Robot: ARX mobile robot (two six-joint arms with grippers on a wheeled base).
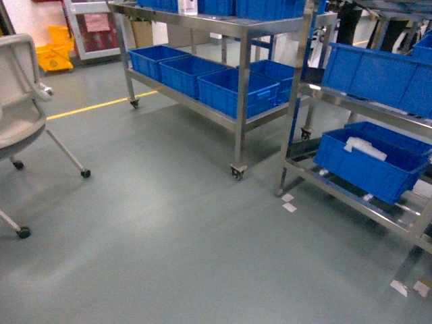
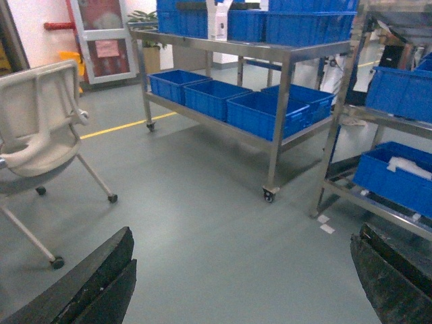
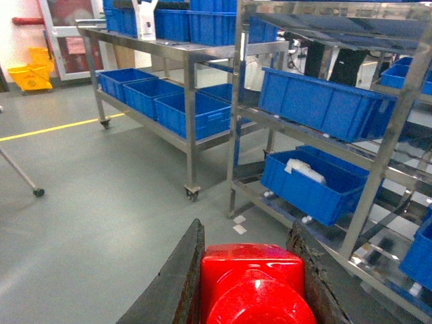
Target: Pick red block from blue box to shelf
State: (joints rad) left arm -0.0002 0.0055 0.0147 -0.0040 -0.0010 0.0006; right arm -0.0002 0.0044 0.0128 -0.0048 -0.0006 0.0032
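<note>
The right gripper [image 3: 253, 283] has its two dark fingers [image 3: 177, 283] closed tight against the sides of the red block [image 3: 255, 287], which sits between them with its round stud facing the wrist camera. The left gripper [image 2: 243, 283] holds nothing, its fingers [image 2: 94, 283] spread wide apart over bare grey floor [image 1: 169, 223]. Ahead stands the shelf [image 1: 237, 115], a steel rack on caster wheels carrying dark blue crates [image 1: 236, 91] on its lower tier. A second rack [image 3: 378, 155] to the right holds more crates, one with a white object [image 3: 305, 170] inside. A pale chair [image 1: 20, 101] stands at the left, near a yellow floor line [image 1: 101, 104]
</note>
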